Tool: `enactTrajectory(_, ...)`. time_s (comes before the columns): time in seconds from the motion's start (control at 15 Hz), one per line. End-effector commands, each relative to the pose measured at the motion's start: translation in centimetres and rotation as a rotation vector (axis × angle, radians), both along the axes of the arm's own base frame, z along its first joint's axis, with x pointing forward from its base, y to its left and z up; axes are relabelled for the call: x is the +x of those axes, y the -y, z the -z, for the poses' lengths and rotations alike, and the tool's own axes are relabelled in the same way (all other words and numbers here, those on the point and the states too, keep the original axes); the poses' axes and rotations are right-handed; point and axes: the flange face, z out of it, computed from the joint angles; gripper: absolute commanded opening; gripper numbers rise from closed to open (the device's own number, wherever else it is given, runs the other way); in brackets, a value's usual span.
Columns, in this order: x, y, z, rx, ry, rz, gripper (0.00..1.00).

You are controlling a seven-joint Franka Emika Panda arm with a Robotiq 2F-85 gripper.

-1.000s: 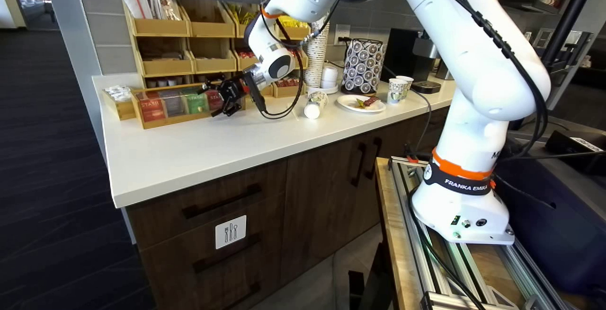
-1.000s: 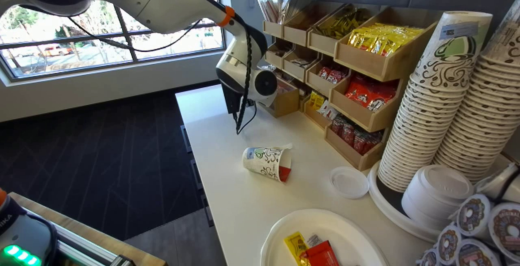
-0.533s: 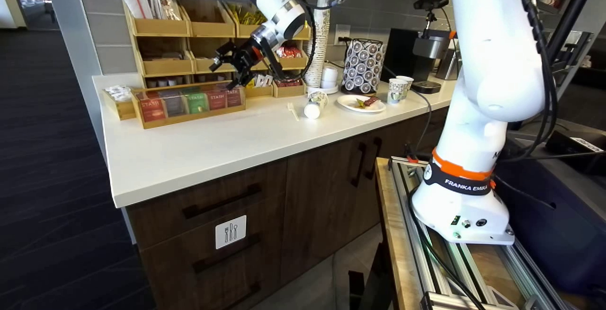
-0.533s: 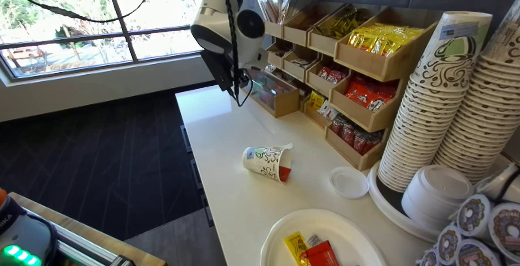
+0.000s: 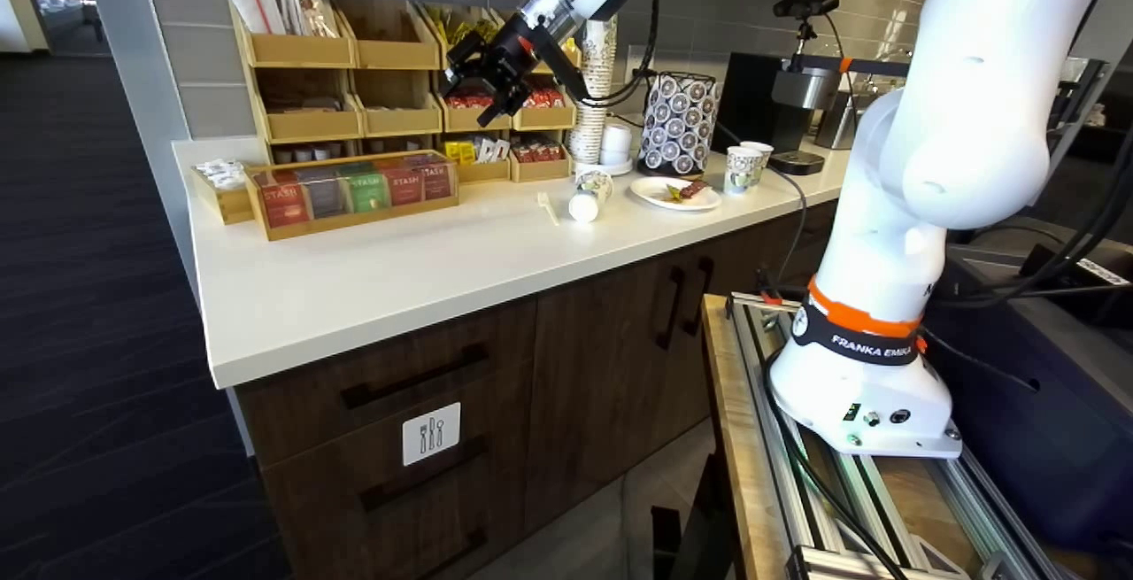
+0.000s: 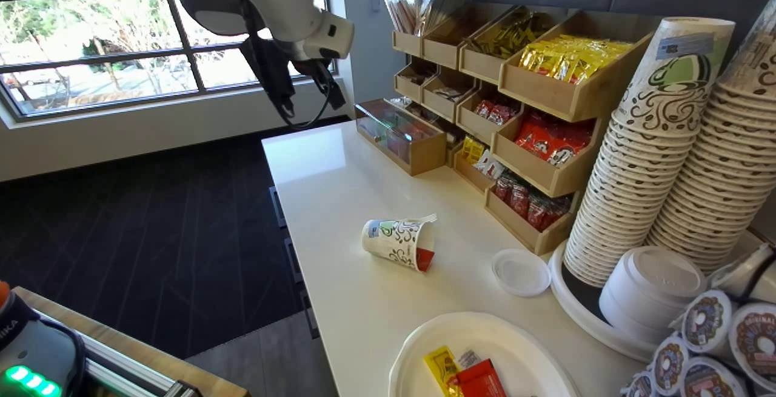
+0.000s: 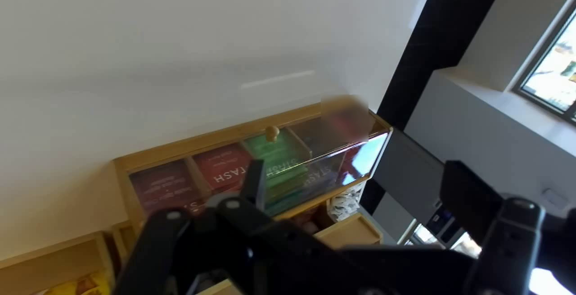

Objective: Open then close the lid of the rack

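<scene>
Gripper (image 5: 467,102) upper ctr-left in an ext. view, well above counter (image 5: 354,288), bins (image 5: 401,122) behind it as seen; fingers (image 7: 470,191) spread wide, nothing held. Rack (image 5: 363,220) on counter, left of frame, approx. mid-ht. in an ext. view; in wrist view ctr. to lower ctr., partly hidden by gripper. Clear lid (image 6: 394,119) down; knob (image 7: 272,133) nr. ctr. of wrist view, STASH pkts (image 7: 225,166) visible inside. Cup (image 6: 391,242) on its side, ctr. of an ext. view; plate (image 6: 527,360) w/ sachets (image 6: 481,379) at bottom.
</scene>
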Motion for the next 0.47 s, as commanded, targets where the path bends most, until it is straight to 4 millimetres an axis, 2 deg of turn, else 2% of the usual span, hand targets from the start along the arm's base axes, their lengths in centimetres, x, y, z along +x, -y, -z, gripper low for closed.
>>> enactTrajectory(0.0,-5.2,-2.9,-1.0,-0.031,-0.063,0.069,1.00)
enactTrajectory(0.07,-2.3,-1.4,-0.7,-0.022,-0.028,0.036,1.00)
enactTrajectory(0.2,-3.9,-2.5,-1.1,-0.023,-0.049,0.051,1.00)
enactTrajectory(0.4,-4.7,-2.7,-1.2,-0.019,-0.049,0.054,1.00)
